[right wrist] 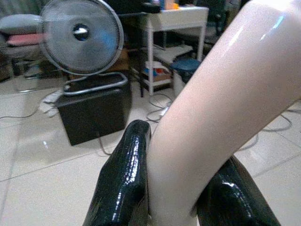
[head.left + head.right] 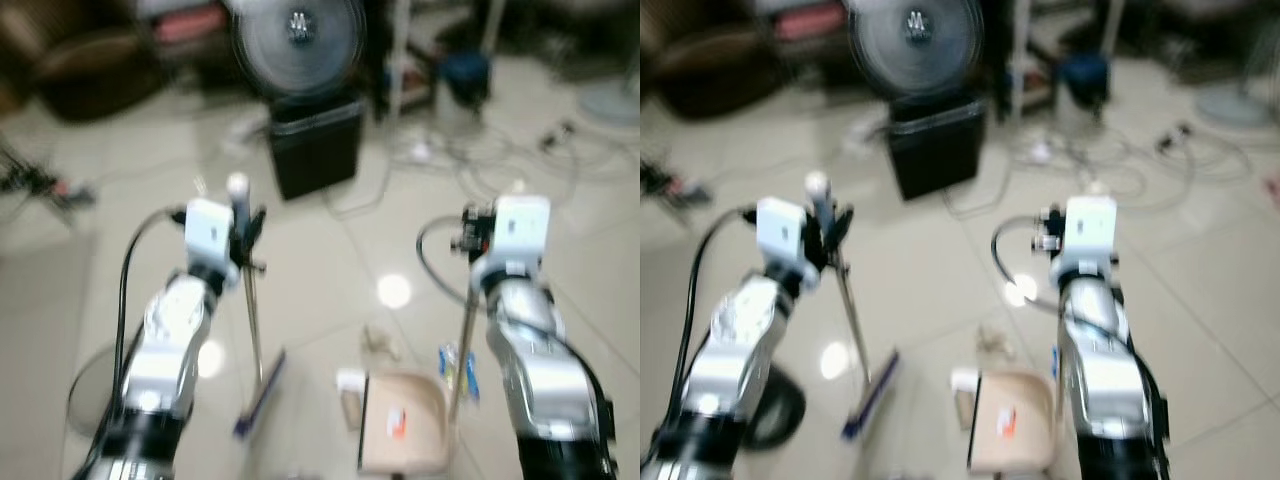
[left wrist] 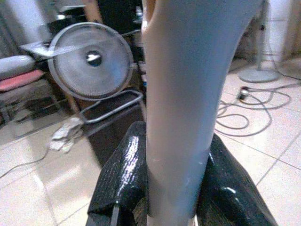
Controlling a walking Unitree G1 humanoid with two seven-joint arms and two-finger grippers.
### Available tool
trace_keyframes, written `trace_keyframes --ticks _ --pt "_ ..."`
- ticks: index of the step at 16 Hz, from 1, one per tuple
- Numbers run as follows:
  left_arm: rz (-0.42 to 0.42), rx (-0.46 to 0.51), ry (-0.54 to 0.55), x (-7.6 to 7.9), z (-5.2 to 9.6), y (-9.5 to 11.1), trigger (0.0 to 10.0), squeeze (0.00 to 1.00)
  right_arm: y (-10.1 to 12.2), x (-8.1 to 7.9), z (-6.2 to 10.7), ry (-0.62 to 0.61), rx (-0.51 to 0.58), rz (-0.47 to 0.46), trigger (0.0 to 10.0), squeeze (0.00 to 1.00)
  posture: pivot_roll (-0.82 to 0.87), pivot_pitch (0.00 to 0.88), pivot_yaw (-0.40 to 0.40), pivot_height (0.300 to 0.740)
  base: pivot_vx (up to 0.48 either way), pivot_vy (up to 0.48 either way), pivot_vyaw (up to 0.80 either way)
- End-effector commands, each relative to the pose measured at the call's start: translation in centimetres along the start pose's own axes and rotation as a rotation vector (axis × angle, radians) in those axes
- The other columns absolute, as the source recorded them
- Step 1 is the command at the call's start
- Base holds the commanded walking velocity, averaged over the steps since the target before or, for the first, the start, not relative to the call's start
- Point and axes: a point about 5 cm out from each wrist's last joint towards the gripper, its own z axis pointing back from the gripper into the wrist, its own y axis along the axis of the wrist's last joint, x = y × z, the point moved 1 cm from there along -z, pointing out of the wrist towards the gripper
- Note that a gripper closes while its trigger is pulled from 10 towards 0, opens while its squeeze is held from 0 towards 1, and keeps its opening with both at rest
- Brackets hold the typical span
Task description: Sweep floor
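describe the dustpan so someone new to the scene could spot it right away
Start at the round fan on the black box, then come down the tiled floor toward the robot. The dustpan lies low between the arms, its long handle in the right claw. It is the beige scoop; the broom beside it has a purple head.

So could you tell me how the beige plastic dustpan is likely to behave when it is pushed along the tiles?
The beige plastic dustpan looks thin and hollow, so probably light and rigid. On the glossy pale tile floor it may slide readily. Held high on its long handle, it could swing.
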Motion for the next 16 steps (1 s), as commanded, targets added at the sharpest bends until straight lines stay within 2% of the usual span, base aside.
trace_keyframes --ticks 1,2,6,9,13,16 --pt "-0.009 0.032 0.003 0.0 -0.2 0.6 10.0 0.0 0.7 0.1 0.0 0.002 0.035 0.009 10.0 0.0 -0.04 0.06 0.107 0.74 0.469 0.0 0.0" --pt "-0.013 0.03 0.013 -0.1 -0.1 0.5 10.0 0.0 0.5 -0.1 0.1 0.014 0.028 0.009 10.0 0.0 -0.04 0.061 0.106 0.74 0.469 0.0 0.0" --pt "-0.035 0.016 0.079 -1.0 0.1 0.0 10.0 0.0 0.4 -0.7 0.2 0.055 0.047 0.017 10.0 0.0 -0.03 0.069 0.107 0.74 0.0 0.0 0.0" --pt "-0.06 -0.006 0.114 -1.4 0.5 -0.7 10.0 0.0 -0.1 -0.9 0.4 0.077 0.045 0.064 10.0 0.0 -0.03 0.095 0.105 0.74 0.0 0.0 0.0" --pt "-0.064 -0.017 0.13 -1.5 0.9 -1.3 10.0 0.0 -0.1 -0.9 0.7 0.084 0.064 0.091 10.0 0.0 -0.03 0.142 0.106 0.74 0.0 0.0 0.0" --pt "-0.037 -0.001 0.109 -0.7 0.7 -1.7 10.0 0.0 0.0 -1.0 0.8 0.106 0.106 0.131 10.0 0.0 -0.03 0.183 0.112 0.74 0.0 0.0 0.0"
